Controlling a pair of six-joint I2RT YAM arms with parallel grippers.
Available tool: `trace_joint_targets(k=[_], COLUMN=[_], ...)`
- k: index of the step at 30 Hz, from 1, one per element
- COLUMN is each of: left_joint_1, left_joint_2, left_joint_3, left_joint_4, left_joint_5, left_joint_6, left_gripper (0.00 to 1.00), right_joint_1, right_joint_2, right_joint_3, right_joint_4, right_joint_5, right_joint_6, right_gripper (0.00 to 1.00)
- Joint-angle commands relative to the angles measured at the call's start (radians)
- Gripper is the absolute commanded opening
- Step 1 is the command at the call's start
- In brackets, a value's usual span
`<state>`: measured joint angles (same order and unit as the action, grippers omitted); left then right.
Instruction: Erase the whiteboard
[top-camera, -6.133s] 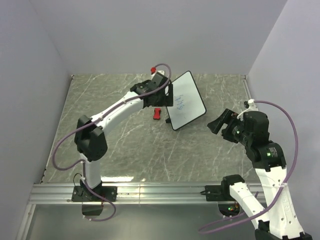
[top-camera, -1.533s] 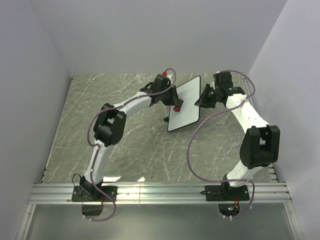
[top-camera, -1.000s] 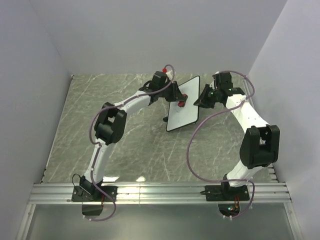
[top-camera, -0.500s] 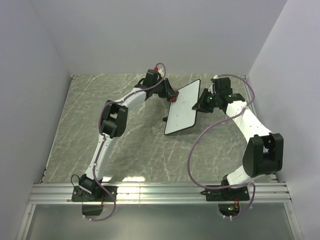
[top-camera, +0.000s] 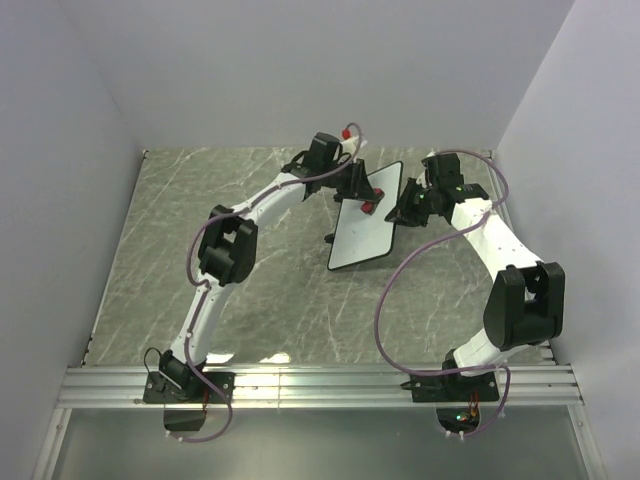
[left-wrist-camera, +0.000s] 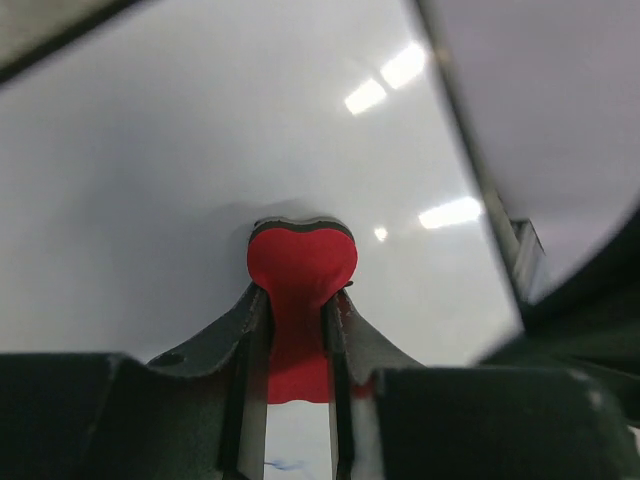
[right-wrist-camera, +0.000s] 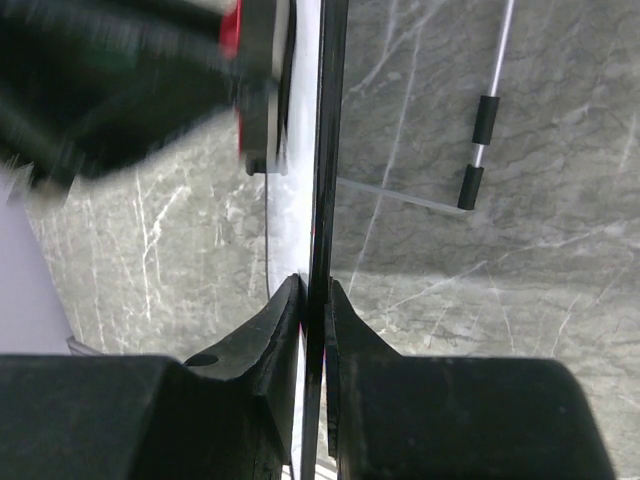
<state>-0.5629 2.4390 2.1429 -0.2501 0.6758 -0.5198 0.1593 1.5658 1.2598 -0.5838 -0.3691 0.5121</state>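
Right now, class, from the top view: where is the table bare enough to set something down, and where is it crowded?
The table is bare between the two arms, from the whiteboard down to the rail, and between the left arm and the left wall. Crowded: the far middle, where left gripper, red eraser and right gripper meet the board.
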Motion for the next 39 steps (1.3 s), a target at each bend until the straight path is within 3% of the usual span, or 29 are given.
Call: trace_joint_targets(k=[1, 5, 9, 13, 24, 32, 39], left_joint_1=[-0.101, -0.132, -0.131, -0.106, 0.000, -0.069, -0.172], left_joint_2=[-0.064, -0.161, -0.232, -0.160, 0.126, -0.023, -0.081], left_joint_3=[-0.004, -0.121, -0.277, -0.222, 0.053, -0.170, -0.097], left_joint_4=[-0.107, -0.046, 0.072, 0.000, -0.080, -0.011, -0.060], left_joint_5=[0.143, 0.131, -0.005, -0.120, -0.156, -0.177, -0.110], left_joint_6=[0.055, 0.012, -0.072, -0.075, -0.074, -0.049, -0.017], left_gripper=[0.00, 0.00, 0.00, 0.00, 0.00, 0.00, 0.00], right_joint_1=[0.065, 0.065, 0.065, 0.066, 0.065, 0.065, 0.065], right_joint_2=[0.060, 0.053, 0.050, 0.042, 0.000, 0.017, 0.046], right_joint_3=[-0.037, -0.046, -0.049, -0.059, -0.102, -0.085, -0.054], right_joint_4=[-0.051, -0.050, -0.041, -0.027, -0.031, -0.034, -0.021], right_joint_5=[-0.053, -0.050, -0.059, -0.070, -0.068, -0.057, -0.067], right_joint_6=[-0.063, -0.067, -0.064, -0.054, -0.058, -0.058, -0.052], right_gripper=[0.00, 0.00, 0.00, 0.00, 0.00, 0.00, 0.00])
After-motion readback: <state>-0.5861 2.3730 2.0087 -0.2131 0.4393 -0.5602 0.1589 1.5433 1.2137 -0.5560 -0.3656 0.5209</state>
